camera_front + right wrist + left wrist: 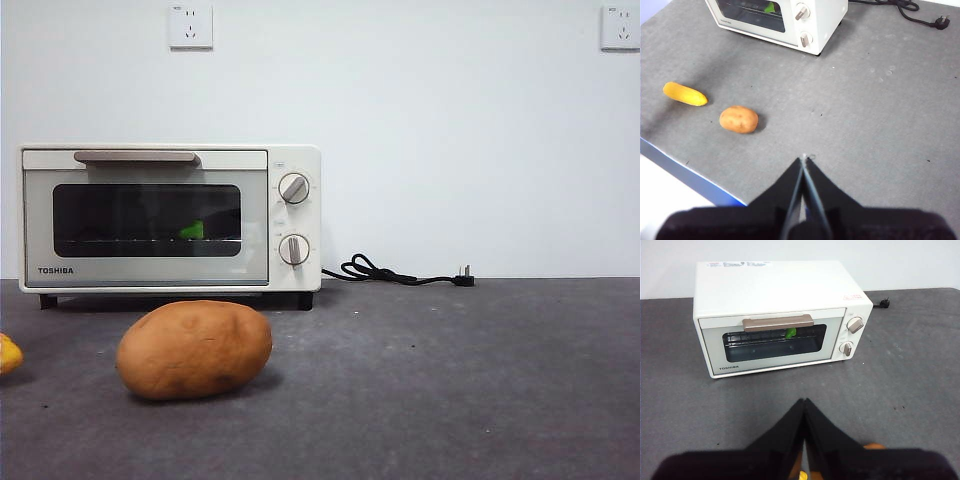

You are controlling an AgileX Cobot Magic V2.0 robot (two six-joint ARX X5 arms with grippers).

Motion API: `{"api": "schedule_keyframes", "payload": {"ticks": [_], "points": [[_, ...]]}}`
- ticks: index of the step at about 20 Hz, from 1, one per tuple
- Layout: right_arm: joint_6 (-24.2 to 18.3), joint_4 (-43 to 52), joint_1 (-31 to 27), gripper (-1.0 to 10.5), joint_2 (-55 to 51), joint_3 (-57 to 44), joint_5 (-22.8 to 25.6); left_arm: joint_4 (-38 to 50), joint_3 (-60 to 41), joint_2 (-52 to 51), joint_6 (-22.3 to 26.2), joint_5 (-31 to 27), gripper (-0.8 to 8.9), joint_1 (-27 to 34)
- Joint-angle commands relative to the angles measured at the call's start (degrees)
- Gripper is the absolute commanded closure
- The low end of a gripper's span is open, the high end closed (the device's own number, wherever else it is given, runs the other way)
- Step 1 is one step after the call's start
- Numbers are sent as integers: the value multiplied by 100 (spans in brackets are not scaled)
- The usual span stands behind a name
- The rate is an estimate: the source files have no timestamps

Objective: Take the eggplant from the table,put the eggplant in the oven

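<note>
Oven: the small cream-white Toshiba toaster oven (170,218) is standing at the back of the counter, with its dark glass door shut under the bar handle (136,157) and two round knobs (294,188) at the side.
Eggplant: only a bright green patch, the stem cap of the eggplant (192,230), is showing through the glass, sitting at the level of the wire rack (771,337) inside the oven; the dark purple body is blending into the dark interior and is hard to make out.
Counter: the flat dark grey felt-like counter (450,380) is carrying everything; its blue edge is showing in the right wrist view.
Potato: a rounded brown potato (194,349) is lying in front of the oven, apart from it.
Yellow item: an elongated yellow-orange vegetable (684,94) is lying near the potato; in the front view it is cut off at the picture's edge, and its kind is not clear.
Power cord: a black cord with a plug (400,273) is lying coiled beside the oven, against the white wall.
Left end effector: the left end effector (804,401) is hovering above the counter facing the oven door, jaws pressed together with nothing between them; an orange and a yellow scrap behind its body are mostly hidden.
Right end effector: the right end effector (804,158) is hanging over bare counter, well apart from the potato, jaws closed and empty.
Front view: neither arm is appearing in it.
</note>
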Motion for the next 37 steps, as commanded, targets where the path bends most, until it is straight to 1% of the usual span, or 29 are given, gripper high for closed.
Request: {"api": "schedule_keyframes", "payload": {"ticks": [1,4,7,8,10,11,14,17,19,21,23,24,26,29,31,34,37], "points": [[39,-144,2,948,0,-46,4,57,2,17,44,-17,818,-20],[39,-144,2,948,0,-46,4,-20,4,37,44,-17,818,-20],[39,-146,2,948,0,-46,7,-435,7,35,61,-17,818,-20],[39,-146,2,948,0,-46,4,-527,4,37,181,-17,818,-20],[39,-146,2,948,0,-46,4,-479,7,39,240,20,818,-20],[39,-144,2,948,0,-46,4,-321,7,37,260,17,818,-20],[37,-144,2,948,0,-46,7,378,7,37,669,22,817,-20],[39,-144,2,948,2,-46,7,752,-13,-33,949,-24,817,-90],[39,-144,2,948,2,-46,4,1106,-33,-144,1309,-15,817,-63],[39,-144,2,948,2,-46,7,1631,-170,-385,1593,162,817,-50],[39,-144,2,948,2,-46,7,2376,-597,-813,1834,586,817,-50],[39,-144,2,948,2,-46,4,2813,-957,-1091,2022,708,817,-44],[39,-144,2,948,2,-46,4,3499,-1766,-1580,2295,734,817,28],[39,-144,2,948,2,-46,7,4148,-3150,-2227,2319,732,817,243],[39,-144,2,948,2,-46,7,4402,-4164,-2651,2229,732,817,391],[39,-144,2,948,2,-46,4,4765,-5480,-3235,1799,730,817,535],[39,-144,2,948,2,-46,7,4819,-6382,-3786,1480,706,817,590]]}}
